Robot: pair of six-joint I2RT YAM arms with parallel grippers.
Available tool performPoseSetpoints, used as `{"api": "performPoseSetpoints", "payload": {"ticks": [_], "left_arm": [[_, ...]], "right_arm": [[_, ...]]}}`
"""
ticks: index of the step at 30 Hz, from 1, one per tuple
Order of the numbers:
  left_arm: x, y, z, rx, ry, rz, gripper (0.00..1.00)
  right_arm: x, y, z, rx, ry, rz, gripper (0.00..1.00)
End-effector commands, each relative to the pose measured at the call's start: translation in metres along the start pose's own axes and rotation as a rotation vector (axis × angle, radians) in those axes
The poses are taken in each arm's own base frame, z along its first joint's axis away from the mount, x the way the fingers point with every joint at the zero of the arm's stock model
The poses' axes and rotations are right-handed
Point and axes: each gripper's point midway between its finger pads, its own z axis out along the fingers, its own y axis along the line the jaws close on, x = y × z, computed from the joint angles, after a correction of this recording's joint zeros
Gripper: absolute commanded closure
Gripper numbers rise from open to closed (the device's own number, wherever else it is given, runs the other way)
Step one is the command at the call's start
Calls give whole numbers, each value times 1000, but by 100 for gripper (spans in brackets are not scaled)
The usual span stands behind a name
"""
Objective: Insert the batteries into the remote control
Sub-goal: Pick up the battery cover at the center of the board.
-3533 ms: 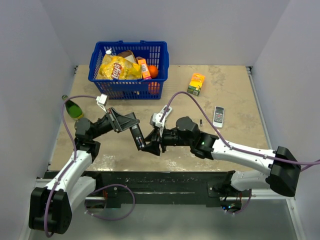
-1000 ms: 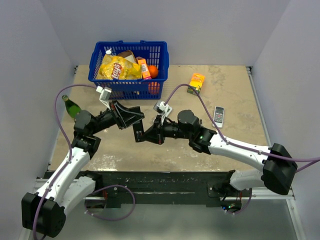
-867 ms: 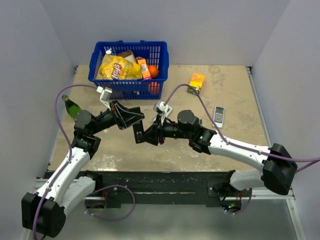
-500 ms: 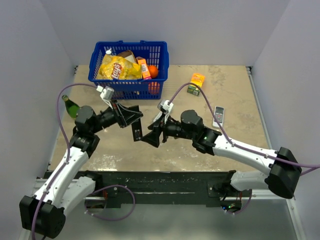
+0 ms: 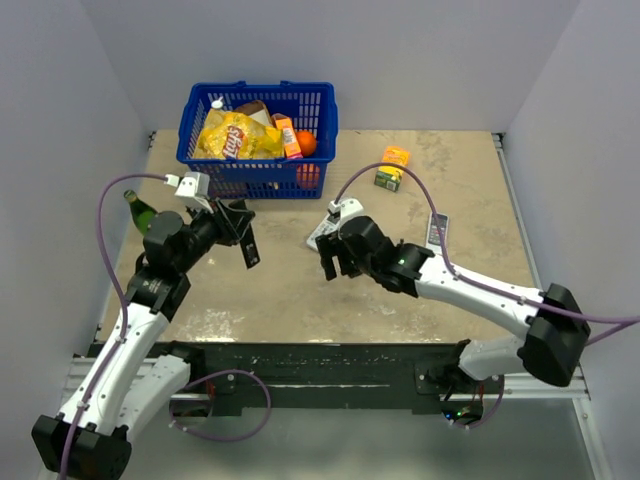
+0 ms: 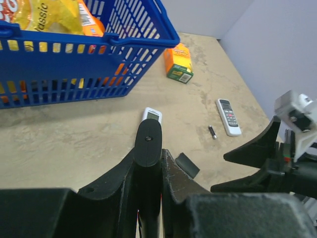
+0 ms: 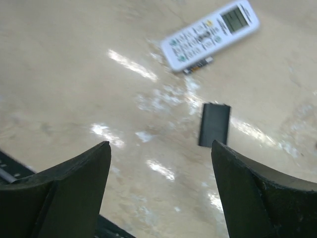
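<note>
Where the remote control [image 6: 148, 141] was: clamped across its narrow sides in the closed left tool [image 6: 148, 164], raised off the worktop [image 6: 74, 144], one end poking out past the fingers.
Remote handling: judged stiff, light, smooth plastic; likely to twist in a narrow pinch, so a hold on the long edges suits it.
Batteries [image 6: 212, 132]: two seen, lying on the worktop, one near the white grey-buttoned remote [image 6: 228, 116] and one against the white screen remote; judged rigid, round and prone to roll, best pinched across the barrel's middle.
Right tool [image 7: 161, 148]: jaws wide apart, holding nothing, above a small black panel [image 7: 214, 124], probably the battery cover, near the white screen remote [image 7: 210, 34].
Basket [image 5: 258, 170]: blue, holding a yellow crisp bag [image 5: 235, 135], an orange carton [image 5: 288, 137], an orange fruit [image 5: 306, 143] and a white-capped bottle [image 5: 217, 103].
</note>
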Motion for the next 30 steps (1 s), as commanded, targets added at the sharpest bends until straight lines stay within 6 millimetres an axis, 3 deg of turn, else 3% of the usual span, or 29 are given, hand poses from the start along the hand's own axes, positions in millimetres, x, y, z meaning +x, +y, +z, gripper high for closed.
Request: {"api": "performPoseSetpoints", "payload": {"ticks": [1, 5, 9, 13, 26, 30], "left_arm": [[-26, 9, -4, -59, -92, 58, 100], [-8, 31, -4, -108, -48, 45, 100], [-3, 35, -6, -119, -34, 54, 100], [-3, 36, -6, -124, -34, 64, 100], [-2, 35, -6, -117, -26, 71, 100], [-1, 34, -5, -110, -23, 69, 100]], "right_arm": [[28, -47, 9, 268, 145, -33, 16], [48, -58, 28, 336, 232, -34, 21], [69, -69, 51, 356, 317, -33, 28], [80, -73, 64, 348, 370, -38, 29], [106, -78, 80, 291, 459, -14, 36], [114, -79, 82, 283, 488, -18, 43]]}}
